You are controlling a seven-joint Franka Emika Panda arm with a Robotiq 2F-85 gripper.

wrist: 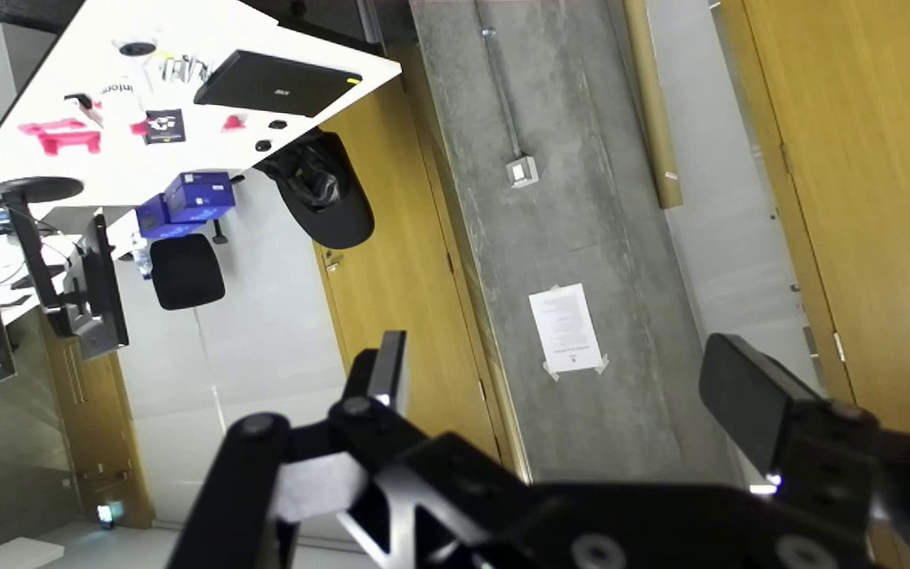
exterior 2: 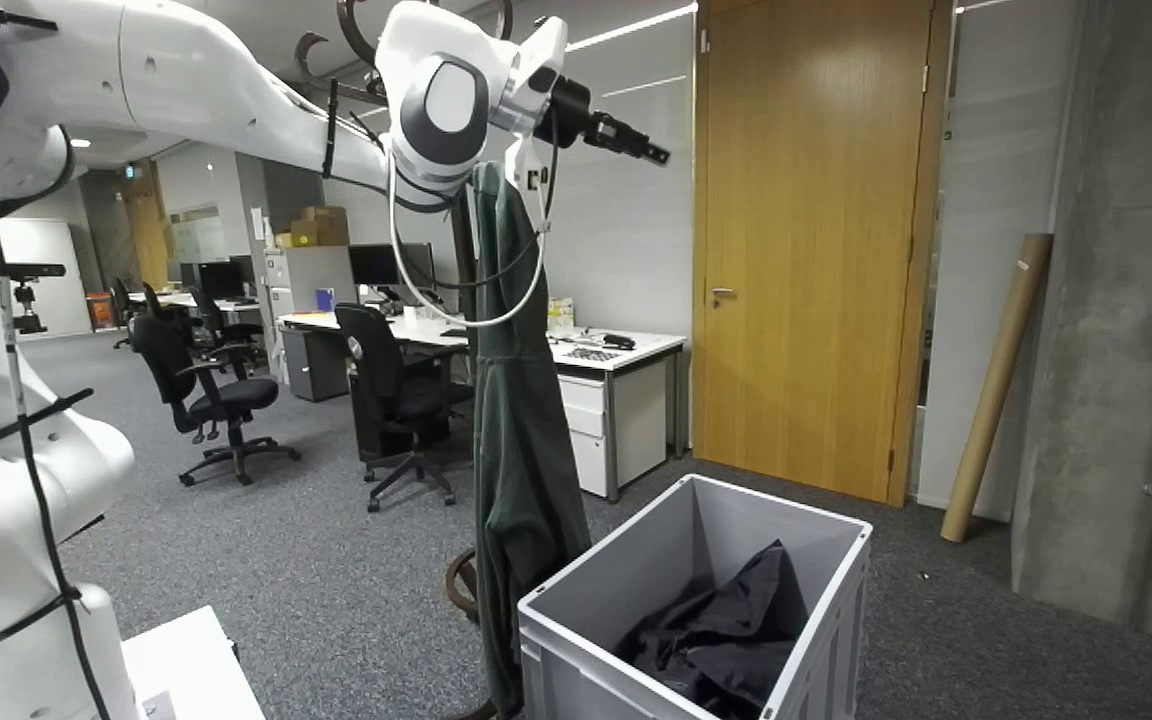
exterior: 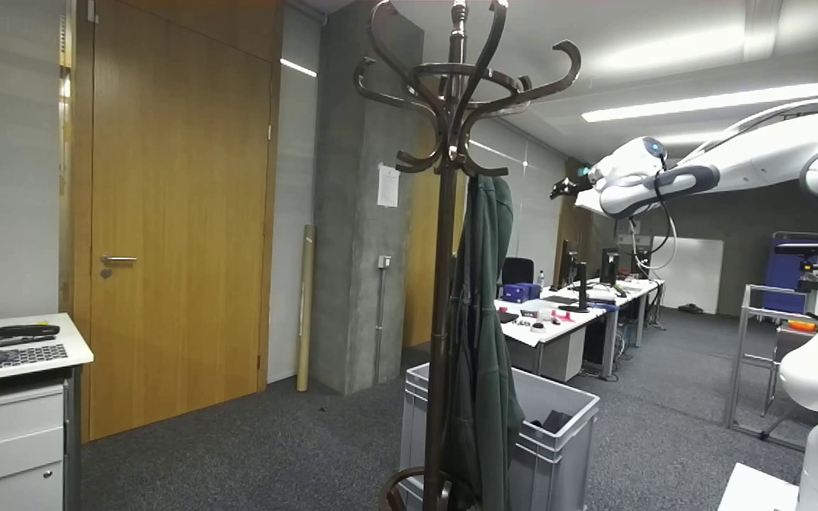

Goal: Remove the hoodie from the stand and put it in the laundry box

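A black hoodie (exterior 2: 731, 640) lies crumpled inside the laundry box (exterior 2: 576, 668), partly hidden by its near side; the end effector (wrist: 556, 367) is spread wide. In an exterior view, the stand (exterior: 444, 284) is cut off top and bottom, its green coat (exterior: 491, 319) masking part of the laundry box.

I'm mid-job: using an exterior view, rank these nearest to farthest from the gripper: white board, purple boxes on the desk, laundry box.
1. Laundry box: lower than the gripper, black hoodie inside.
2. Purple boxes: on the desk, beyond the laundry box.
3. White board: far in the background.
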